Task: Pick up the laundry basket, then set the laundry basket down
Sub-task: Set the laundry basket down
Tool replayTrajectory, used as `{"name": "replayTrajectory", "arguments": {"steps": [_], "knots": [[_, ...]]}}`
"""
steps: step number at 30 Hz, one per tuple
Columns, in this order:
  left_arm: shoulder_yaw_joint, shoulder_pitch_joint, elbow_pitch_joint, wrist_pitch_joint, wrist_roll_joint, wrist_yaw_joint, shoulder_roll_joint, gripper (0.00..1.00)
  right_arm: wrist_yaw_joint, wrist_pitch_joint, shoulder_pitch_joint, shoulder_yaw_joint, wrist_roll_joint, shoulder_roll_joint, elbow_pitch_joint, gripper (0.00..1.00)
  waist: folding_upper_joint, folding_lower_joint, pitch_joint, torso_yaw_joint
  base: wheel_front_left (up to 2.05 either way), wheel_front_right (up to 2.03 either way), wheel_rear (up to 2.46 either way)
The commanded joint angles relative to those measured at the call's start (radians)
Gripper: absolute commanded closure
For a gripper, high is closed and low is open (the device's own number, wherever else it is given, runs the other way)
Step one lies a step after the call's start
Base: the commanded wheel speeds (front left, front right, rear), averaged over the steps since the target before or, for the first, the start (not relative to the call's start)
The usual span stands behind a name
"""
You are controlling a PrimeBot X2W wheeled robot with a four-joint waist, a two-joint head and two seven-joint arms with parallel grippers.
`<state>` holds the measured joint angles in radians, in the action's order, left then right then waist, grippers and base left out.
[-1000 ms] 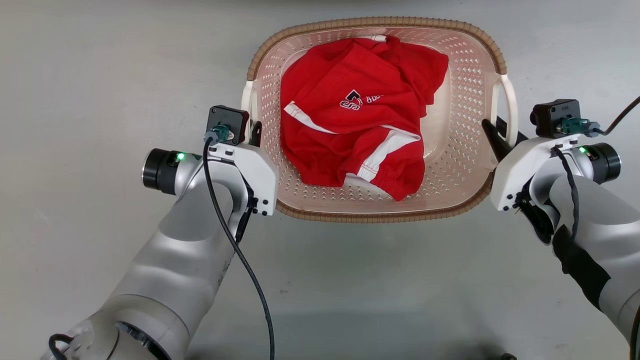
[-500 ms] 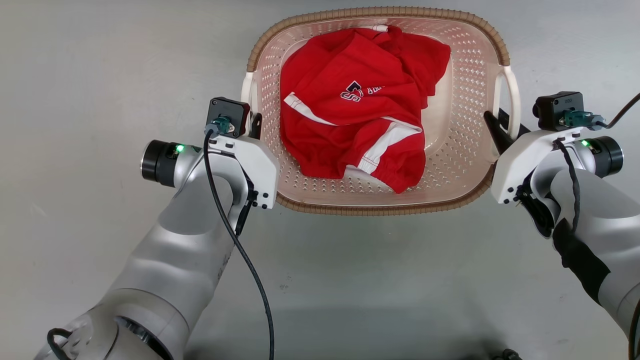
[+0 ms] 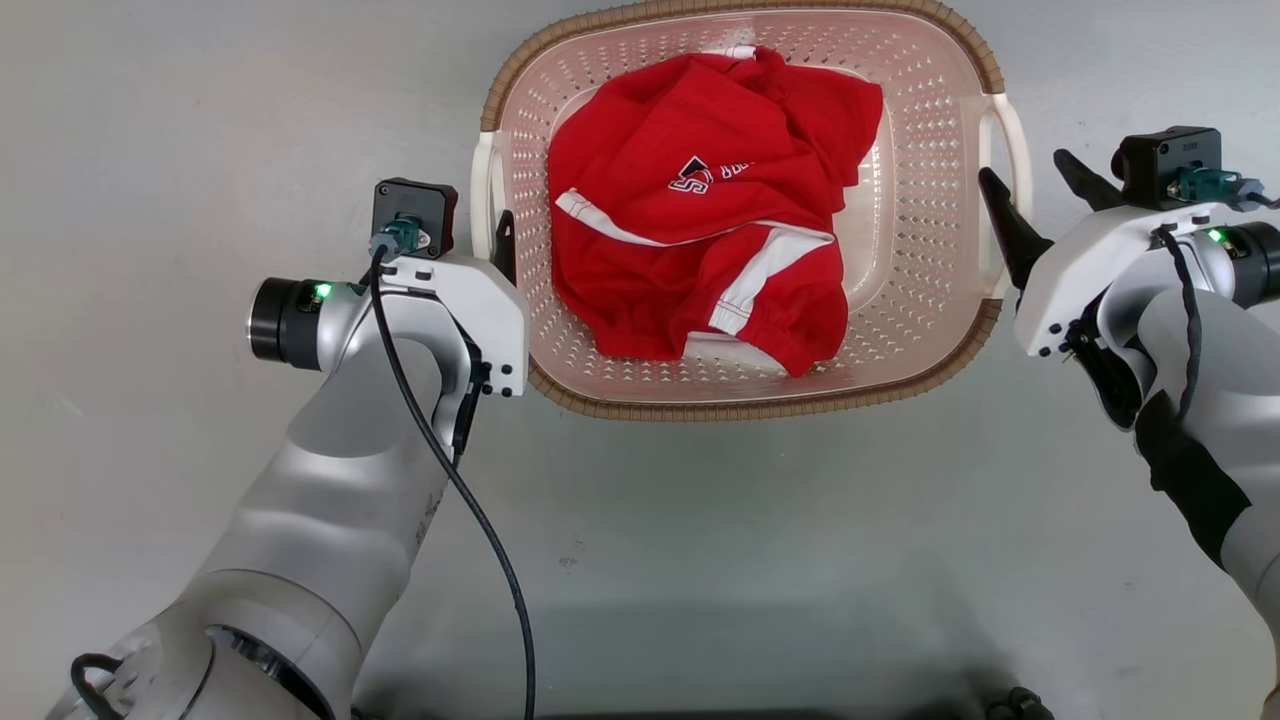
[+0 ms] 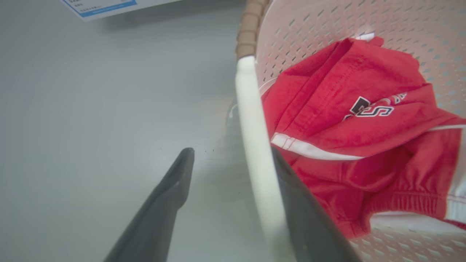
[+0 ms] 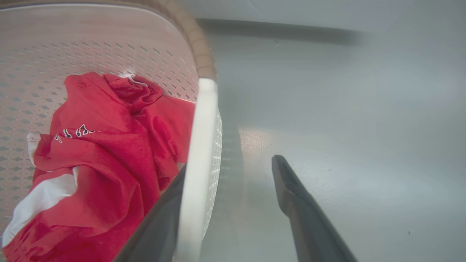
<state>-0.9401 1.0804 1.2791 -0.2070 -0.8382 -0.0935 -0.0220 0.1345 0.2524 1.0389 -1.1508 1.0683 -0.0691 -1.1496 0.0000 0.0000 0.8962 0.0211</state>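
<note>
Both pincers have let go: a second ago each was pinched on a white handle, and now each stands with fingers spread and its arm eased slightly outward. The basket also sits higher in the head view, which may be the camera's shift, not its own.

Nearest, the left pincer [image 4: 230, 154] straddles the left handle [image 4: 255, 145]. Its outer finger is over bare floor [image 4: 91, 127] and its inner finger is tucked between the handle and the basket wall. The right pincer [image 5: 230, 163] mirrors it around the right handle [image 5: 198, 156], with its outer finger well clear. Neither pinches anything.

Between them lies the laundry basket [image 3: 760, 408], seemingly resting on the floor. Its long axis runs straight across from one pincer to the other, so it lies inboard of each: to the right of the left pincer, to the left of the right one. Both arms are equally near. Each handle bar runs along the fingers' own direction.

The retreat turns on that, I judge. Each inner finger is threaded through a handle loop, so a sideways pull would hook and drag the basket. Drawing back along the fingers first looks safer.

Farther in, a crumpled red garment [image 3: 700, 220] covers the basket's bottom, and beyond it the brown rim curves away ahead of the fingertips.
</note>
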Motion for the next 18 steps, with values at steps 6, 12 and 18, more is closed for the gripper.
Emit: {"name": "replayTrajectory", "arguments": {"steps": [6, 12, 18], "knots": [[0.006, 0.004, -0.022, -0.019, -0.018, -0.004, -0.028, 0.00, -0.004, 0.009, -0.065, 0.052, -0.055, -0.017, 0.002, 0.00, 0.0000, 0.0000, 0.008, -0.003, 0.00, 0.00, 0.00], [-0.005, 0.005, -0.035, -0.020, -0.026, -0.006, -0.028, 0.00, -0.004, 0.009, -0.077, 0.075, -0.084, -0.013, 0.006, 0.00, 0.0000, 0.0000, 0.016, -0.004, 0.00, 0.00, 0.00], [-0.019, 0.009, -0.043, -0.019, -0.035, -0.009, -0.028, 0.00, -0.004, 0.009, -0.090, 0.088, -0.103, -0.009, 0.006, 0.00, 0.0000, 0.0000, 0.019, -0.001, 0.00, 0.00, 0.00]]}}
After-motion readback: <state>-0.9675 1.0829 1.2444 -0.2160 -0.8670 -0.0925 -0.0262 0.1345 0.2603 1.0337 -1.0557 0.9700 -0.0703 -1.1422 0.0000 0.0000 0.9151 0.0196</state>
